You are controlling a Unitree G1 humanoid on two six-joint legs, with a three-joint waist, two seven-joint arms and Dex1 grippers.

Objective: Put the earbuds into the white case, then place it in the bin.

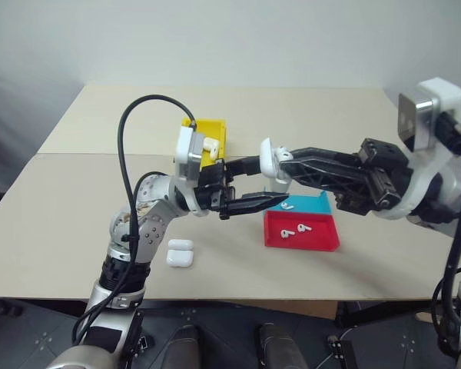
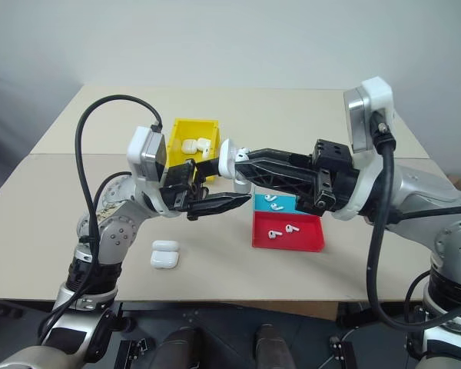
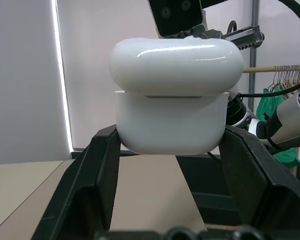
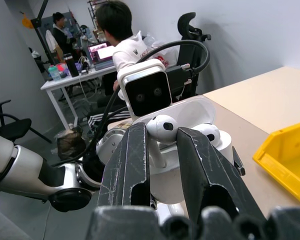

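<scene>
My left gripper (image 1: 270, 184) is shut on the white case (image 3: 171, 117), holding it up over the table with the lid (image 1: 266, 151) tipped open. My right gripper (image 4: 162, 135) reaches in from the right and is shut on one earbud (image 4: 162, 127), right at the case's opening. A second earbud (image 4: 210, 133) sits inside the case. More earbuds (image 1: 294, 231) lie in the red tray (image 1: 324, 237) below. The yellow bin (image 1: 212, 125) stands on the table behind my left wrist, with white cases (image 2: 195, 144) in it.
A blue tray (image 1: 313, 204) adjoins the red one at its far side and holds earbuds (image 2: 273, 202). A white look-alike case (image 1: 180, 252) lies near the table's front edge, under my left arm. A person (image 4: 122, 35) sits at a desk beyond the table.
</scene>
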